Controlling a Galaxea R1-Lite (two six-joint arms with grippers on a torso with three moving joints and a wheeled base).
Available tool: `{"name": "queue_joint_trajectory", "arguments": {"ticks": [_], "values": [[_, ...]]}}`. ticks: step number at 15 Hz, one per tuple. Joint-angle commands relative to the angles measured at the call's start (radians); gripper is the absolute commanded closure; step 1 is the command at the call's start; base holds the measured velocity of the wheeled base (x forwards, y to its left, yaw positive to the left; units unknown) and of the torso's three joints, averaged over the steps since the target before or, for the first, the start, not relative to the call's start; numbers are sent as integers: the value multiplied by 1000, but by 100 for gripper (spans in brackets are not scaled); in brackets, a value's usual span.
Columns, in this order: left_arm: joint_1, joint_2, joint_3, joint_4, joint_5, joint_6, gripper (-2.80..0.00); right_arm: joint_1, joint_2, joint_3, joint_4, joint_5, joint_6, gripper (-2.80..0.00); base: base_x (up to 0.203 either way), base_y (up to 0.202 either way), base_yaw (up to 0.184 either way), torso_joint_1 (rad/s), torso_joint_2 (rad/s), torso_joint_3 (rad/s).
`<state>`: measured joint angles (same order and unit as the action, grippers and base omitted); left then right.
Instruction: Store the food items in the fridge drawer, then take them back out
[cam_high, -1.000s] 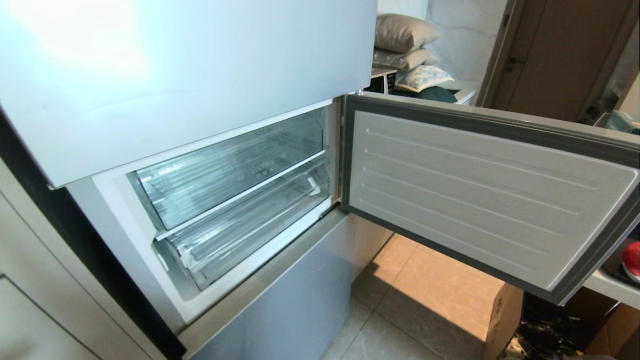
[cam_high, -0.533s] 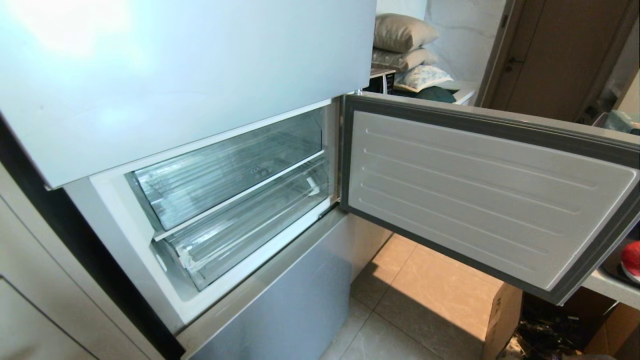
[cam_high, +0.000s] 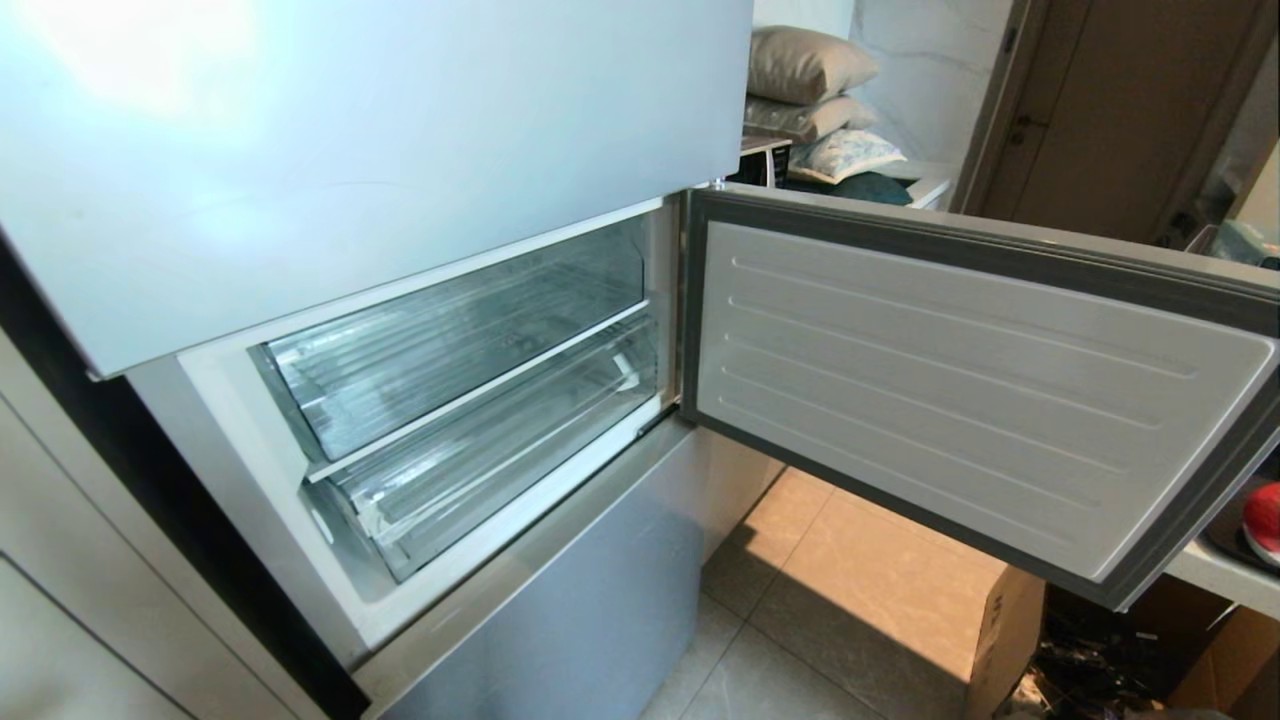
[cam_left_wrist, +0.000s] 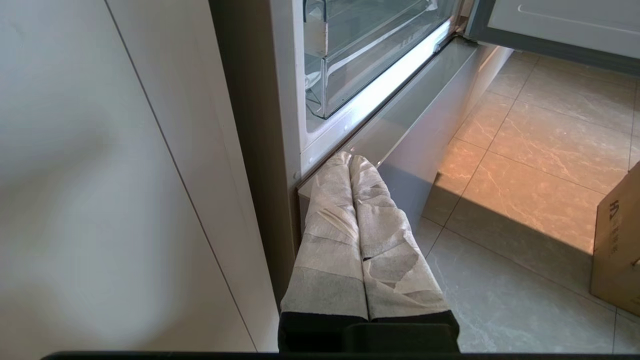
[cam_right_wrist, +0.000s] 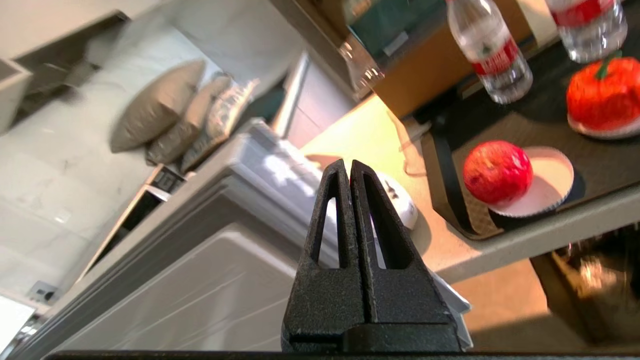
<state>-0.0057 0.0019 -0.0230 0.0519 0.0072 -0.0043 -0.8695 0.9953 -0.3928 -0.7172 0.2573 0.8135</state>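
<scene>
Food items sit outside the fridge on a dark tray (cam_right_wrist: 530, 125) on a counter, and only the right wrist view shows them properly: a smooth red fruit (cam_right_wrist: 496, 171) on a small white dish (cam_right_wrist: 547, 187) and a fuzzy orange-red fruit (cam_right_wrist: 603, 96) with a green stem on another white dish, with two water bottles (cam_right_wrist: 487, 47) standing behind them. From the head view just a sliver of red (cam_high: 1264, 520) shows at the right edge, past the open fridge door (cam_high: 960, 390). That head view is the one that lays out the fridge compartment: two clear bins stacked one over the other, the lower fridge drawer (cam_high: 480, 470) pushed in, its ribbed bottom visible and nothing in it, under the closed upper door panel (cam_high: 380, 150). Neither arm appears there. The left wrist view catches the lower bin's front corner from low down and the left gripper (cam_left_wrist: 350, 162), its tape-wrapped fingers (cam_left_wrist: 330, 225) pressed together, hanging near the silver-blue lower panel (cam_left_wrist: 415, 135) above the tiled floor (cam_left_wrist: 540, 165), with a cardboard box (cam_left_wrist: 617, 240) off to the side. The right gripper (cam_right_wrist: 348, 167) has its black fingers (cam_right_wrist: 380, 225) closed together on nothing, hovering over the top edge of the open door, well apart from the fruit. Stacked pillows (cam_right_wrist: 165, 115) lie beyond the door, seen in both the head and right wrist views.
</scene>
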Motion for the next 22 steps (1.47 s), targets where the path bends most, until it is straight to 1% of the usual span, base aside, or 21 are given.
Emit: {"name": "queue_joint_trajectory", "arguments": {"ticks": [1,3,5,9,10,14,16,18,19,22], "values": [[0,0,0,0,1,0,0,-24,218,-25,-36,19,13,0,0,0,0,0,0,0],[0,0,0,0,0,0,0,-30,324,-60,-100,40,44,0,0,0,0,0,0,0],[0,0,0,0,0,0,0,-33,382,-98,-146,60,59,0,0,0,0,0,0,0],[0,0,0,0,0,0,0,-41,477,-194,-154,71,67,0,0,0,0,0,0,0],[0,0,0,0,0,0,0,-40,509,-233,-154,94,80,0,0,0,0,0,0,0],[0,0,0,0,0,0,0,-37,608,-356,-153,306,182,0,0,0,0,0,0,0],[0,0,0,0,0,0,0,-35,657,-421,-153,338,215,0,0,0,0,0,0,0],[0,0,0,0,0,0,0,-31,720,-502,-152,357,222,0,0,0,0,0,0,0],[0,0,0,0,0,0,0,-27,747,-533,-150,381,226,0,0,0,0,0,0,0],[0,0,0,0,0,0,0,-19,802,-575,-148,560,273,0,0,0,0,0,0,0]]}}
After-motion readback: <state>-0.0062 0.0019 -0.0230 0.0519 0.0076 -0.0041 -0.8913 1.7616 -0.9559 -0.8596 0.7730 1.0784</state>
